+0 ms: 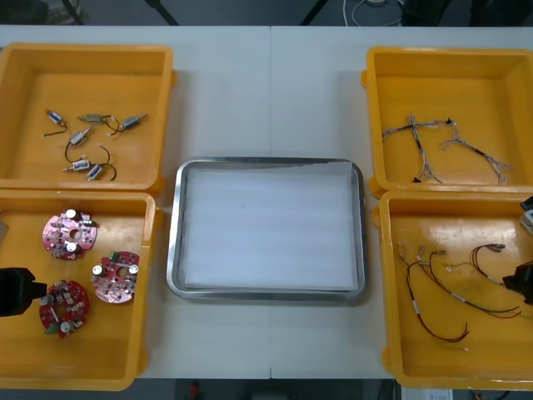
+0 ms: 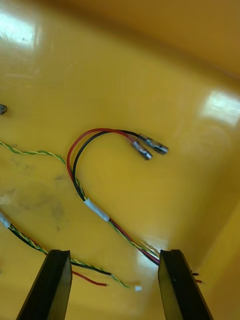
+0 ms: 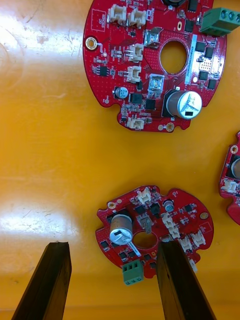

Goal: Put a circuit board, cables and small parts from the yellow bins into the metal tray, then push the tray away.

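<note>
1. the shallow metal tray (image 1: 173, 250), white inside, held nothing, so i judged the task was at its first step, picking.
2. my left gripper (image 3: 112, 245) hung over the left yellow bin (image 1: 125, 342), near-left of the tray, fingers wide and holding nothing, with a round red circuit board (image 3: 155, 227) just ahead.
3. my right gripper (image 2: 114, 252) hung over the right yellow bin (image 1: 450, 367), near-right of the tray, fingers wide above a red and black cable (image 2: 95, 145).
4. next, i judged, each had to drop astride its thing, close, and carry it to the tray.
</note>
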`<move>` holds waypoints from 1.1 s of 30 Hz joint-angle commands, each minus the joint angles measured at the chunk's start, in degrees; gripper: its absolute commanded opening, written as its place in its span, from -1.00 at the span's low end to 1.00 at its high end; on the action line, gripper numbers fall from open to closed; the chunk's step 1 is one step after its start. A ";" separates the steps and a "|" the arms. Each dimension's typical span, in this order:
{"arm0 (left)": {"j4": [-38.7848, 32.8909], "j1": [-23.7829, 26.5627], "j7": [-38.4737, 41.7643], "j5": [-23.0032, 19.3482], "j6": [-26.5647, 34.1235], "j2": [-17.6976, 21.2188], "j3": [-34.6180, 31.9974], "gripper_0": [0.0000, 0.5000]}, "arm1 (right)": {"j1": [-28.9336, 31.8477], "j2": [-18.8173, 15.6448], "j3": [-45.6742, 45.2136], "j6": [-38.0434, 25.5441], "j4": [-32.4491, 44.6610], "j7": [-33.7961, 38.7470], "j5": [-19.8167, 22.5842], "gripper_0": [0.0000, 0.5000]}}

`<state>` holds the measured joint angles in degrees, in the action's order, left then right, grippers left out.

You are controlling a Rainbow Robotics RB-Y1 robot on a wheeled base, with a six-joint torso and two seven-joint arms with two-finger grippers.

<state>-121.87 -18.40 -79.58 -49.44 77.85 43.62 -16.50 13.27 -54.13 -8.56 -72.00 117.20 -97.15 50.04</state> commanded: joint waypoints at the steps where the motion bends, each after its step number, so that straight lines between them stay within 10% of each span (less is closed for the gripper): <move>1: 0.84 -2.08 -3.30 0.75 -1.30 2.35 1.39 1.00 | 0.09 -3.79 4.35 3.19 -1.80 -3.40 -0.12 1.00; 33: 6.91 -2.26 -3.83 2.33 -10.09 2.35 6.48 1.00 | -2.37 -5.90 13.66 14.79 -8.57 -10.52 -2.41 1.00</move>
<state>-115.00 -18.69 -79.58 -47.88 68.37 43.65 -10.70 11.93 -57.63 3.44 -58.39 109.22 -105.83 46.96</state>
